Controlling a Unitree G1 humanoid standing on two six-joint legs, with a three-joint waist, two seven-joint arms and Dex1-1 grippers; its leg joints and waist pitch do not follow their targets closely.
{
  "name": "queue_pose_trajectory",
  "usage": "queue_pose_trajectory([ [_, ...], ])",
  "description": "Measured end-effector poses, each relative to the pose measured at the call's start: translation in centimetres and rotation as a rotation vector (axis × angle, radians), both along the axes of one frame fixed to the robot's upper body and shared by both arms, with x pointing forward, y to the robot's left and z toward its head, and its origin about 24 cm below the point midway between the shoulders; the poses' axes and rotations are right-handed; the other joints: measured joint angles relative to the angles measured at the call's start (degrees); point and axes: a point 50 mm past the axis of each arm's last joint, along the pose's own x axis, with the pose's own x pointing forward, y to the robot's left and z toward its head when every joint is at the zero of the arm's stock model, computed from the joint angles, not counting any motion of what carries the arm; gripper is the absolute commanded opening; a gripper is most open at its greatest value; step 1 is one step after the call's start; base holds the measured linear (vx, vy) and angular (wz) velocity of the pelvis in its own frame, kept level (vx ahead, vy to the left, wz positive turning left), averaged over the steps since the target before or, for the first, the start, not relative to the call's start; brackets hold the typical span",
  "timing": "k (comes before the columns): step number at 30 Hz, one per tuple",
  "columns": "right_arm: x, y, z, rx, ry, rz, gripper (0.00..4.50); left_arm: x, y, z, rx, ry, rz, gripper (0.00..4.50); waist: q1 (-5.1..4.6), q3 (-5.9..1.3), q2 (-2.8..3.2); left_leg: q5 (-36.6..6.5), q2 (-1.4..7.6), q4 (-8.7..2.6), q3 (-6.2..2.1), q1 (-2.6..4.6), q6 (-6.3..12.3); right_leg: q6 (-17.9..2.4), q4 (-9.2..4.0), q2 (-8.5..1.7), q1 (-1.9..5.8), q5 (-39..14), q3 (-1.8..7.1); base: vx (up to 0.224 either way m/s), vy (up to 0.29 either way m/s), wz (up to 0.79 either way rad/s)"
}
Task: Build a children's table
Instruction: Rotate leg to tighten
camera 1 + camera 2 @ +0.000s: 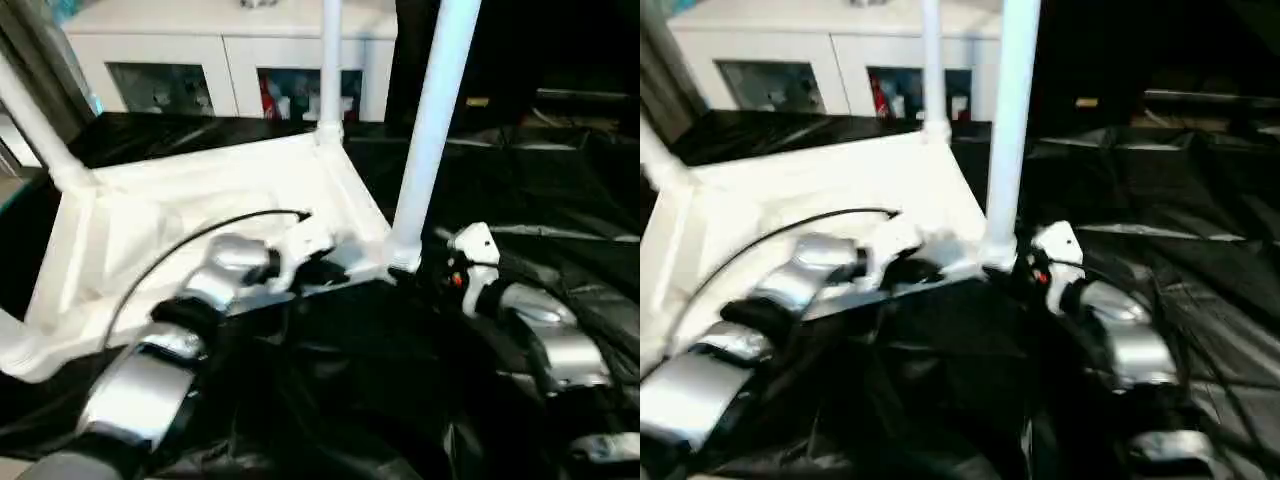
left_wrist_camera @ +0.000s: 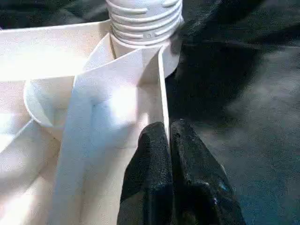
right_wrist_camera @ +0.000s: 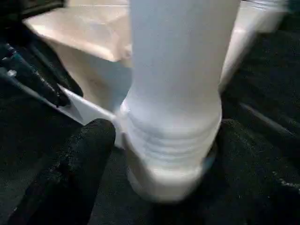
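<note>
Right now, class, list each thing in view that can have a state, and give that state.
table top: upside down on the black sheet
near leg: upright in its corner socket
far leg: upright in its socket
left gripper: shut on the table top's rim
right gripper: open around the near leg's base

The upside-down table (image 1: pixel 200 230) is being propped on the sheet (image 1: pixel 540 200), legs (image 1: pixel 432 130) up, cabinet (image 1: pixel 230 60) behind.

Smooth white plastic table (image 1: pixel 200 210), glossy black sheeting (image 1: pixel 560 200)
</note>
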Motion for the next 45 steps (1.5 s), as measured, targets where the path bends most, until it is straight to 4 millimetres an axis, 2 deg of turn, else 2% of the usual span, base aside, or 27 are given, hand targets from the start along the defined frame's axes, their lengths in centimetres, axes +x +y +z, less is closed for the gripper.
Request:
queue_pose_trajectory([
  [1, -0.1, 0.2, 0.0, -0.001, 0.003, 0.027, 3.74, -0.3, -0.1, 0.0, 0.001, 0.011, -0.043, 0.00, 0.68, 0.00, 0.00, -0.05, -0.01, 0.18, 0.01, -0.14, 0.09, -0.17, 0.29, -0.04, -0.18, -0.11, 0.02, 0.000, 0.000, 0.00],
  [4, -0.5, 0.6, 0.1, 0.004, 0.020, 0.098, 3.74, -0.7, 0.2, 0.0, 0.010, 0.026, -0.101, 0.00, 1.53, 0.00, 0.00, -0.07, -0.02, 0.46, 0.11, -0.18, 0.11, -0.41, 0.59, -0.14, -0.27, -0.28, 0.11, 0.000, 0.000, 0.00],
  [10, -0.8, 0.6, 0.2, 0.004, 0.042, 0.169, 3.74, -1.1, 0.5, -0.4, 0.016, 0.045, -0.120, 0.00, 1.25, 0.03, -0.04, -0.20, -0.01, 0.56, 0.24, 0.04, -0.22, -0.40, 0.59, -0.15, 0.17, -0.22, 0.30, 0.000, 0.000, 0.00],
  [12, -0.9, 0.6, 0.2, 0.005, 0.045, 0.181, 3.41, -1.2, 0.6, -0.4, 0.017, 0.046, -0.124, 0.00, 1.24, 0.03, -0.04, -0.18, -0.01, 0.56, 0.24, 0.06, -0.24, -0.39, 0.58, -0.16, 0.25, -0.22, 0.31, 0.000, 0.000, 0.00],
  [14, -0.9, 0.7, 0.2, 0.008, 0.051, 0.199, 3.38, -1.2, 0.6, -0.4, 0.017, 0.045, -0.124, 0.00, 1.20, 0.03, -0.04, -0.15, -0.01, 0.56, 0.23, 0.06, -0.27, -0.37, 0.59, -0.16, 0.27, -0.21, 0.30, 0.000, 0.000, 0.00],
  [17, -1.0, 0.7, 0.2, 0.008, 0.056, 0.208, 2.97, -1.2, 0.7, -0.4, 0.018, 0.047, -0.123, 0.00, 1.10, 0.03, -0.04, -0.13, -0.01, 0.56, 0.22, 0.06, -0.28, -0.34, 0.59, -0.16, 0.26, -0.18, 0.30, 0.000, 0.000, 0.00],
  [25, -1.0, 0.7, 0.1, 0.009, 0.060, 0.211, 2.77, -1.2, 0.7, -0.4, 0.017, 0.048, -0.120, 0.00, 1.05, 0.01, -0.02, -0.05, 0.00, 0.56, 0.21, 0.04, -0.16, -0.32, 0.61, -0.16, 0.26, -0.18, 0.27, 0.000, 0.000, 0.00],
  [27, -0.9, 0.7, -0.1, 0.020, 0.061, 0.165, 2.77, -1.1, 0.5, -0.5, 0.019, 0.038, -0.092, 0.00, 1.02, -0.01, -0.03, -0.05, 0.00, 0.57, 0.21, 0.05, -0.17, -0.32, 0.61, -0.16, 0.29, -0.18, 0.27, 0.000, 0.000, 0.00],
  [33, 1.3, 0.9, -1.4, 0.066, 0.038, -0.191, 2.76, 0.2, -1.6, -0.9, 0.032, 0.009, 0.099, 0.00, 0.27, -0.06, -0.20, -0.03, -0.06, 0.52, 0.20, 0.42, -0.23, -0.04, 0.41, -0.17, 0.71, -0.35, 0.31, 0.000, 0.000, 0.00],
  [36, 2.4, 1.8, -1.8, 0.090, 0.037, -0.379, 2.76, 0.6, -2.8, -1.2, 0.029, 0.000, 0.188, 0.00, -0.56, -0.05, -0.32, -0.03, -0.08, 0.50, 0.17, 0.89, -0.24, 0.09, 0.33, -0.17, 1.13, -0.43, 0.31, 0.000, 0.000, 0.00],
  [40, 4.0, 3.2, -1.9, 0.097, 0.043, -0.631, 2.76, 1.0, -4.9, -1.3, 0.035, -0.018, 0.301, 0.00, -1.34, -0.07, -0.29, -0.03, -0.17, 0.27, 0.06, 0.90, -0.24, 0.11, -0.22, -0.16, 1.31, -0.44, 0.23, 0.000, 0.000, 0.00],
  [43, 4.2, 3.5, -1.9, 0.088, 0.034, -0.649, 2.76, 1.0, -5.3, -1.3, 0.033, -0.018, 0.307, 0.00, -1.49, -0.08, -0.27, -0.03, -0.19, 0.09, 0.04, 0.89, -0.24, 0.11, -0.59, -0.16, 1.42, -0.44, 0.14, 0.000, 0.000, 0.00],
  [44, 4.2, 3.6, -2.0, 0.087, 0.026, -0.647, 3.32, 1.0, -5.4, -1.3, 0.032, -0.018, 0.306, 0.00, -1.59, -0.08, -0.27, -0.03, -0.25, 0.09, 0.04, 0.90, -0.24, 0.11, -0.59, -0.17, 1.42, -0.44, 0.18, 0.000, 0.000, 0.00],
  [45, 4.2, 3.6, -2.0, 0.088, 0.023, -0.646, 3.32, 1.0, -5.4, -1.3, 0.031, -0.019, 0.305, 0.00, -1.62, -0.08, -0.27, -0.03, -0.26, 0.09, 0.04, 0.89, -0.24, 0.10, -0.59, -0.17, 1.42, -0.43, 0.20, 0.000, 0.000, 0.00],
])
